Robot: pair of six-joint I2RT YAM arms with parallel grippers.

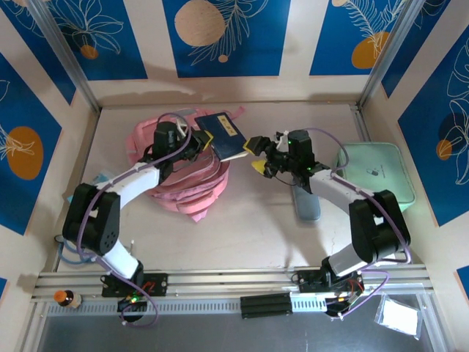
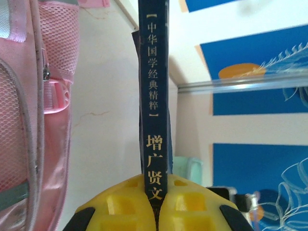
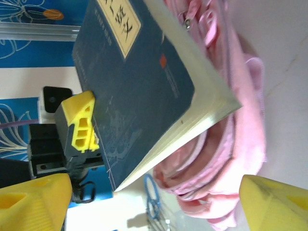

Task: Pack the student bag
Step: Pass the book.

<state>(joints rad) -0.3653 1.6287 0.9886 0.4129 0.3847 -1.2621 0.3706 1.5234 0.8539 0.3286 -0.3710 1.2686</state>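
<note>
The student bag [image 1: 179, 183], a soft pink backpack, lies slumped left of the table's middle. Its mesh pocket shows in the left wrist view [image 2: 29, 120] and its gaping zip mouth in the right wrist view [image 3: 226, 159]. A dark blue book [image 1: 223, 136] hangs above the bag's far right side. My left gripper [image 1: 207, 139] is shut on it, the yellow fingers [image 2: 120, 207] pinching the spine [image 2: 155, 96]. My right gripper [image 1: 258, 155] stands open just right of the book [image 3: 144, 82], and its fingertips [image 3: 33, 202] touch nothing.
A flat mint-green case [image 1: 377, 172] lies at the right, by the side wall. A grey-blue oblong thing [image 1: 306, 204] rests under the right arm. A blue looped thing [image 3: 153, 195] lies on the table at the front left corner. Walls close in at the back and sides.
</note>
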